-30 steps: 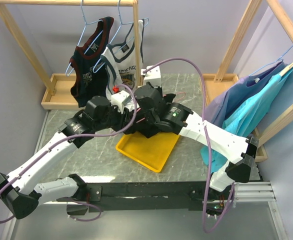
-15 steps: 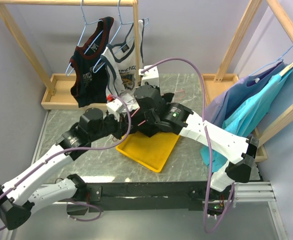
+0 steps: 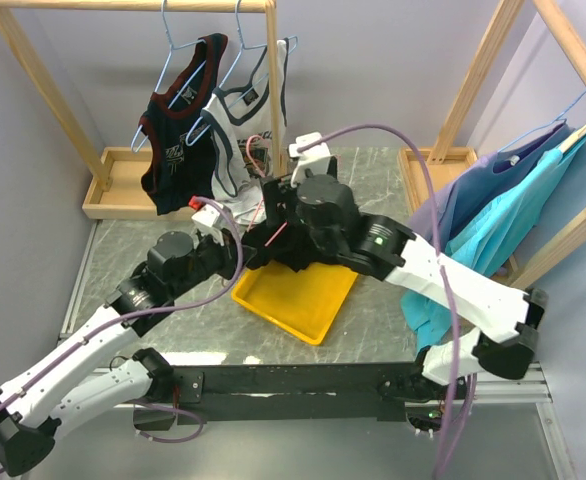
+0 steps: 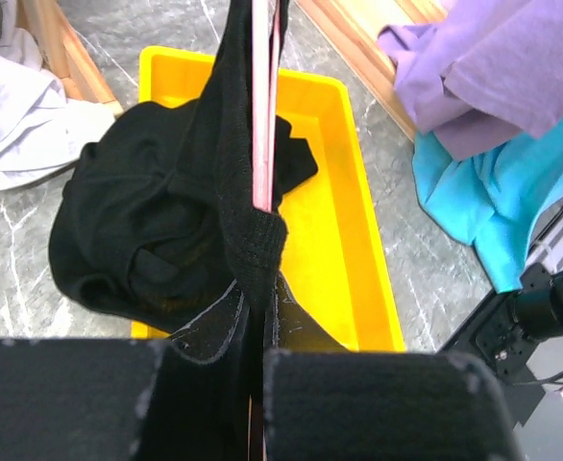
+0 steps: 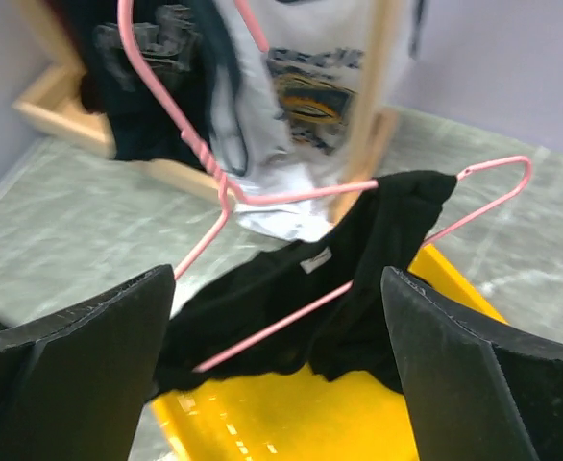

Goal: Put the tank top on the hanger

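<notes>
Clamping tank top [image 4: 248,245], hanger [image 4: 261,115], left wrist only

pale lilac walls [image 3: 373,70] behind and on both sides. grey veined tabletop [image 3: 163,295], edged by a black metal frame [image 3: 303,380] along the near side. light wooden racks at back left [image 3: 274,80] and at right [image 3: 478,80] (each standing on a shallow wooden base). soft, even lighting throughout.
</notes>
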Available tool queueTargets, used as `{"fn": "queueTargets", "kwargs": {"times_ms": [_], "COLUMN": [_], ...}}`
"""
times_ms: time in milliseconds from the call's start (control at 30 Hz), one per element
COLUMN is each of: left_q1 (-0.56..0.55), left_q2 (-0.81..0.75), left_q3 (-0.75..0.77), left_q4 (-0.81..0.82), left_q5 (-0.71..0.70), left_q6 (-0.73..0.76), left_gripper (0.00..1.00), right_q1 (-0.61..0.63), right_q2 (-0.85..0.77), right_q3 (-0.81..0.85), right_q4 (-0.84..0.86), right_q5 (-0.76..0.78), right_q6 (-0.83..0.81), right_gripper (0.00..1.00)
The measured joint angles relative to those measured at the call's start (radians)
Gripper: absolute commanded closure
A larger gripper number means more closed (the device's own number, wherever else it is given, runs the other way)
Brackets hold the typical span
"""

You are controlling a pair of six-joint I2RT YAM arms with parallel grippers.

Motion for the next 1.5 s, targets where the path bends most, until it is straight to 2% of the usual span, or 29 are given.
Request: {"fn": "queueTargets", "kwargs": {"times_ms": [200, 333, 400, 667, 833, 1200, 1500], "left_q1": [0.0, 0.0, 0.0, 0.001, 0.001, 0.001, 0.001], "left_q2": [-0.073, -0.085, -0.076, 0.047, 0.053, -0.002, -0.106], "left_q3": [0.013, 0.126, 0.232, 0.84, 1.033, 1.119, 1.097], "left_q4": [-0.052, -0.169, -0.247, -0.494, -0.593, -0.766, -0.95], "left_q5": [-0.034, -0.072, -0.097, -0.252, -0.321, -0.424, -0.626], "left_q6": [-0.009, 0.008, 0.027, 0.112, 0.135, 0.143, 0.069], "left_gripper": [0.99, 0.99, 0.99, 0.99, 0.99, 0.99, 0.99], "right_q1": [0.0, 0.0, 0.0, 0.0, 0.0, -0.001, -0.005], "right_q2": [-0.126, -0.188, -0.206, -0.218, -0.214, -0.175, -0.137], "right_q3": [-0.075, -0.106, -0.111, -0.111, -0.111, -0.11, -0.11], "right_q4": [0.043, 0.059, 0.059, 0.059, 0.059, 0.059, 0.06], "right_q5": [-0.07, -0.049, -0.027, 0.041, 0.058, 0.061, 0.034], "right_q6": [0.011, 0.03, 0.037, 0.056, 0.06, 0.064, 0.072], "right_gripper": [0.02, 0.02, 0.02, 0.01, 0.01, 0.0, 0.0]}}
